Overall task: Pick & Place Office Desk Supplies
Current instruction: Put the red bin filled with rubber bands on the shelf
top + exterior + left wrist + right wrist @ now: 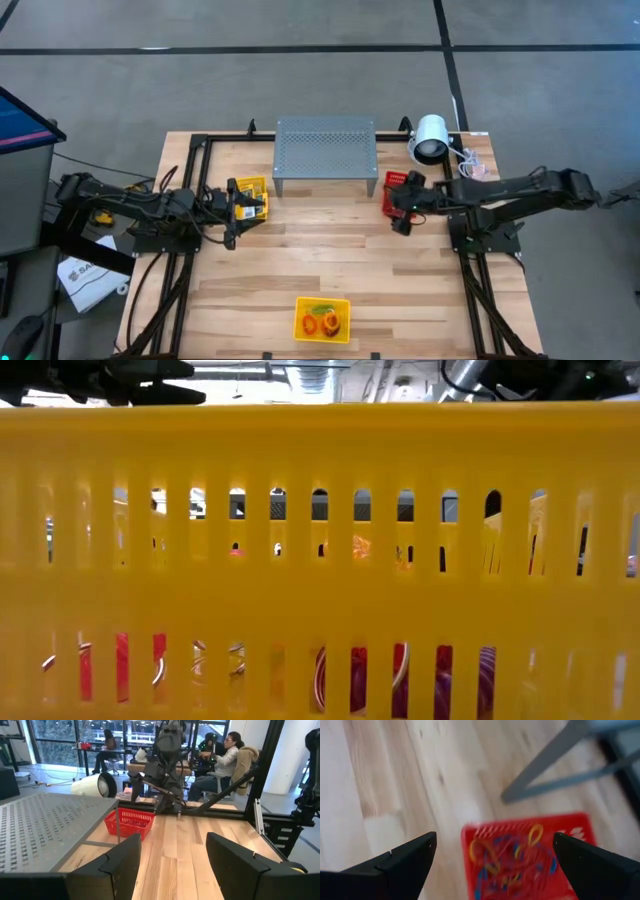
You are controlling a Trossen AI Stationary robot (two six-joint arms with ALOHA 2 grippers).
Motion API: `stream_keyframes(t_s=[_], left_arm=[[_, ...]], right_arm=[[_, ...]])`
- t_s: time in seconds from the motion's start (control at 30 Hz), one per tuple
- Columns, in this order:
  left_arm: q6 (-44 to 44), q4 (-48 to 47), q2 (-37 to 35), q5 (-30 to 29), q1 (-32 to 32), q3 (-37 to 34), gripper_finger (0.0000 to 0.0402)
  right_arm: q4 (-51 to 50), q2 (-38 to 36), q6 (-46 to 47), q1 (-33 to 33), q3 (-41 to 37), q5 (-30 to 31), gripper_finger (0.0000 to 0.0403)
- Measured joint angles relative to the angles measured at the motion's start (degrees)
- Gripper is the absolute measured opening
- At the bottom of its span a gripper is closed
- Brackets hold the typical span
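Fingers [405, 857] of the right gripper [403, 207] stand wide apart with nothing between them, poised above a red basket [396, 187] that sits near the table's [330, 255] right edge, just beside the grey perforated stand [325, 152]. Rubber bands [512, 857] in orange, blue and red lie tangled inside that red basket. Fingers [112, 865] of the left gripper [236, 212] are also apart and hold nothing, pointing across the table toward the right arm. This gripper sits at a small yellow basket [250, 198] near the left edge, beside the stand's other end; what that basket holds cannot be told. A second yellow basket [322, 319] rests at the middle of the near edge, with orange and green rubber bands [322, 321] inside; its slotted wall fills the low view. A white lamp [431, 139] lies at the far right corner. Beyond the table, people sit at desks in the room.
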Motion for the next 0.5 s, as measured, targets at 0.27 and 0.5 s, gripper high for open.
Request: stream_keyframes(t_s=[0.27, 0.5], left_arm=[[-0.02, -0.12, 1.64, -0.27, 0.0, 0.0, 0.0218], [-1.09, 0.28, 3.11, -0.26, 0.0, 0.02, 0.0218]], right_arm=[[-5.39, 0.8, 6.93, 3.5, 0.04, -3.31, 0.0395], [-8.06, 3.51, 9.96, 5.59, 0.1, -3.94, 0.0395]])
